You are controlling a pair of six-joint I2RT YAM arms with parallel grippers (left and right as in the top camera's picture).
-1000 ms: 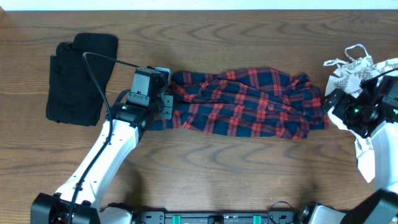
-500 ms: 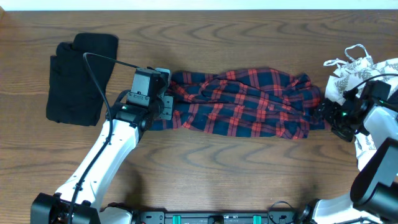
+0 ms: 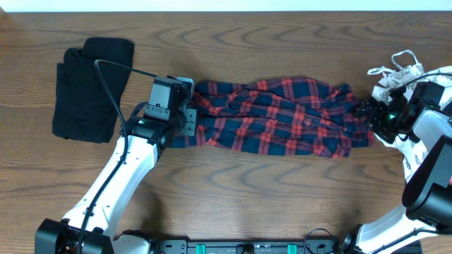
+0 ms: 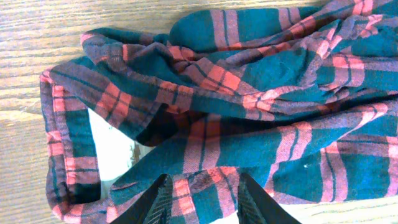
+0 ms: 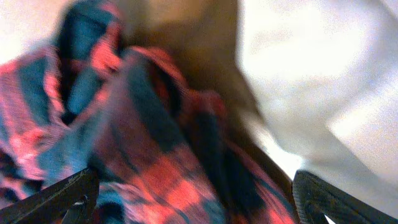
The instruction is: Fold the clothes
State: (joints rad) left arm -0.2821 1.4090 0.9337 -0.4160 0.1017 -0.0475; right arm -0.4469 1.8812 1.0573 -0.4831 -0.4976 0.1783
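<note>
Your left gripper [image 4: 203,178] is part open and empty above the plaid shirt [image 3: 275,116]. In the left wrist view, the red-and-navy cloth lies well below the two dark fingers [image 4: 155,202], and the gap between them is empty. From overhead, that gripper hovers over the shirt's left end, clear of the fabric.

Your right gripper [image 5: 193,180] stands wide open. Its fingertips sit at the two bottom corners of the right wrist view, with the bunched right end of the shirt lying in the gap between them. That view is blurred, so you can't tell whether either finger touches the cloth.

The shirt lies crumpled in the middle of the table [image 3: 233,197]. Its long axis runs left to right, from one gripper to the other, and its ends point at the two arms. It is a rumpled band with no flat panel showing, so you cannot tell which end is the collar and which the hem. Near your left fingers a hemmed edge curls round, and a pale patch shows through the folds. What that patch is cannot be made out.

The black garment [image 3: 92,88] lies at the far left, apart from the shirt. The white leaf-print garment [image 3: 399,74] sits at the right edge, just beside your right wrist.
</note>
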